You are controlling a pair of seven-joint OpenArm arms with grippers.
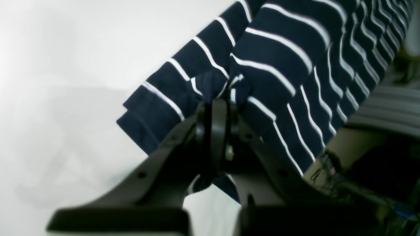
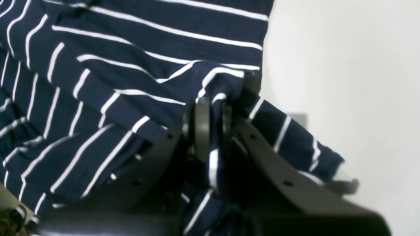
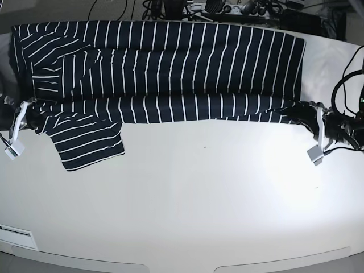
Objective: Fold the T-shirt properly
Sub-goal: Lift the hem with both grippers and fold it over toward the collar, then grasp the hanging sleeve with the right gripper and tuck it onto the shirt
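The T-shirt (image 3: 170,68), dark navy with thin white stripes, lies stretched across the far half of the white table (image 3: 193,193). Its near edge is lifted and pulled taut between both grippers. One sleeve (image 3: 88,139) hangs loose toward the front on the left. My left gripper (image 3: 297,111), on the right in the base view, is shut on the shirt's edge; its wrist view shows the fabric (image 1: 279,65) bunched between the fingers (image 1: 215,108). My right gripper (image 3: 28,111) is shut on the opposite edge, with cloth (image 2: 131,65) pinched between its fingers (image 2: 203,114).
Cables and equipment (image 3: 227,8) lie behind the table's far edge. The table's rounded front edge (image 3: 170,264) runs along the bottom. White brackets stick out from the arms near each gripper.
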